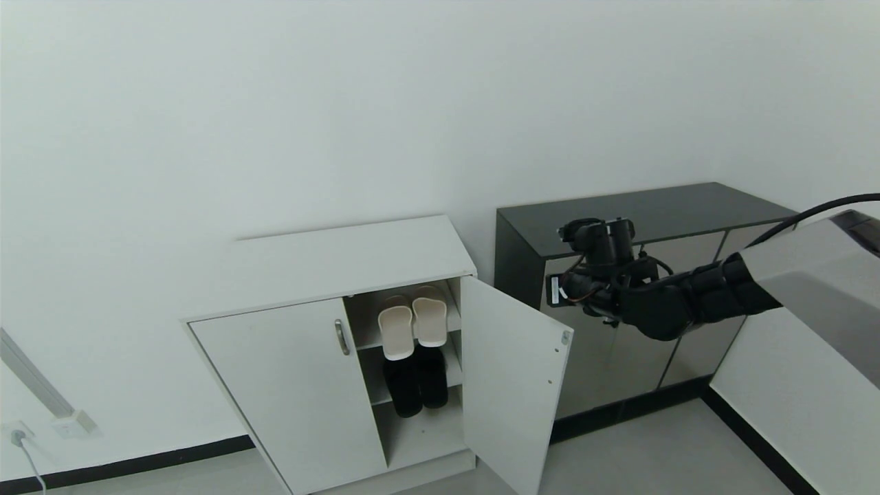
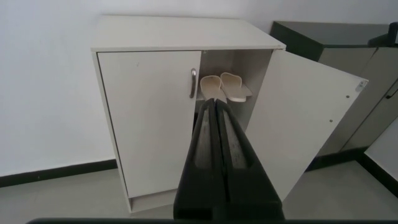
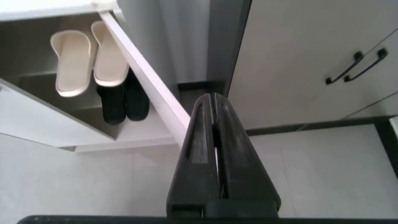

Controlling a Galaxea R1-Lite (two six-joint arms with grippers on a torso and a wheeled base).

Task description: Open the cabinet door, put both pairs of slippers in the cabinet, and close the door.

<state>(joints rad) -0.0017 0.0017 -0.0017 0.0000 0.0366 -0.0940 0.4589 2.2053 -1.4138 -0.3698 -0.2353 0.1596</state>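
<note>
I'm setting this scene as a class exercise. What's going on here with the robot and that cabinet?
The white cabinet has one door standing open, and both pairs are already inside: the beige slippers on the upper shelf, the black slippers on the shelf below. The right gripper, shut and empty, is near the open door. Only closing the door remains.

A plain white wall (image 1: 275,103) meets a pale grey floor (image 1: 653,454) along a black baseboard (image 1: 137,462). A dark-topped sideboard (image 1: 660,210) stands right; a socket (image 1: 17,434) sits low at left.
</note>
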